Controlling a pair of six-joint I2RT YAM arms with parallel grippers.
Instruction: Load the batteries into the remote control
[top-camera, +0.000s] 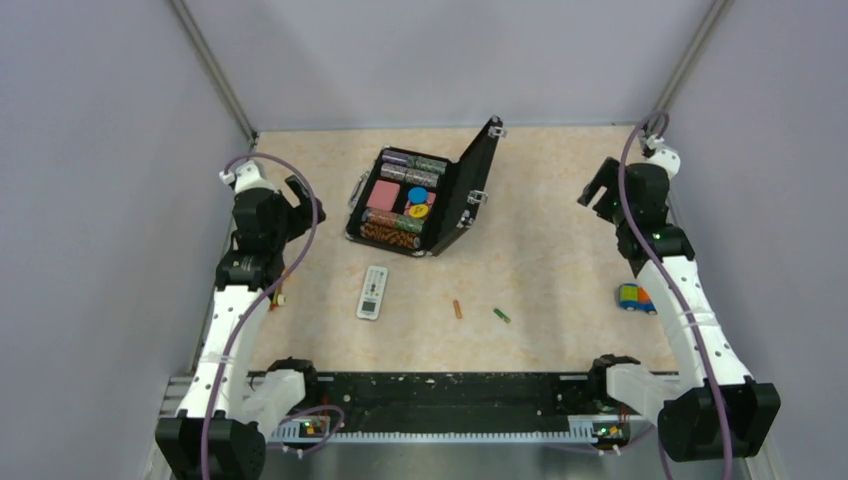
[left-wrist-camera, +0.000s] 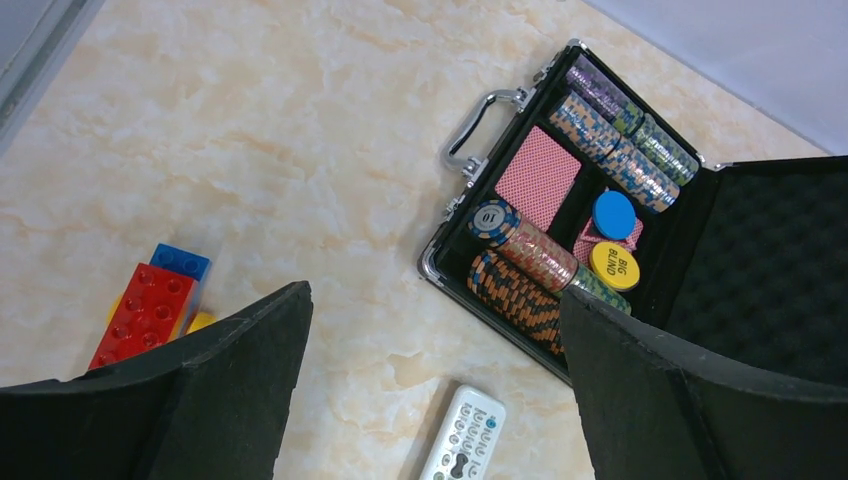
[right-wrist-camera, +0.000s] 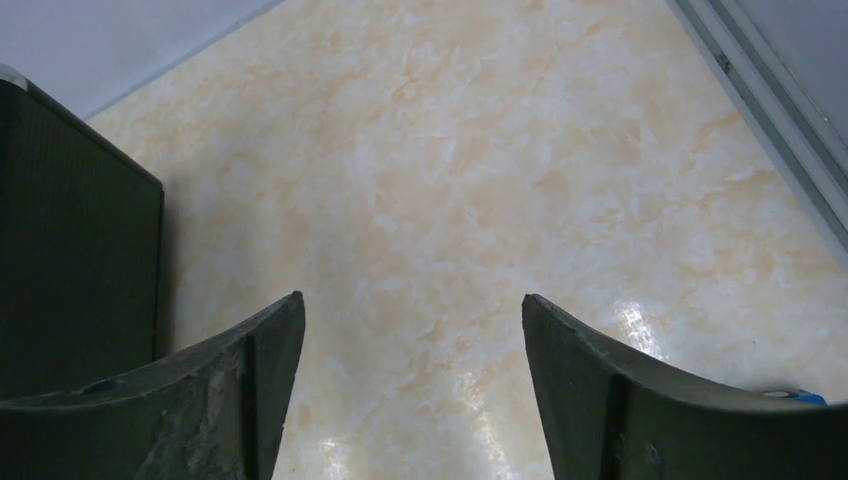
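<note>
The white remote control (top-camera: 373, 292) lies face up on the table, in front of the black case. Its top end shows in the left wrist view (left-wrist-camera: 464, 436). The orange-brown battery (top-camera: 458, 309) and the green battery (top-camera: 501, 315) lie loose to its right. My left gripper (top-camera: 297, 200) is open and empty, raised at the left side, well behind and left of the remote; in its wrist view the gripper (left-wrist-camera: 435, 305) frames the remote's end. My right gripper (top-camera: 598, 190) is open and empty, raised at the far right; in its wrist view the gripper (right-wrist-camera: 412, 305) is over bare table.
An open black hinged case (top-camera: 425, 195) with rolls of poker chips and cards stands at the back centre, also in the left wrist view (left-wrist-camera: 600, 230). A multicoloured block toy (left-wrist-camera: 150, 305) lies near the left arm. A small blue toy (top-camera: 634, 298) lies by the right arm.
</note>
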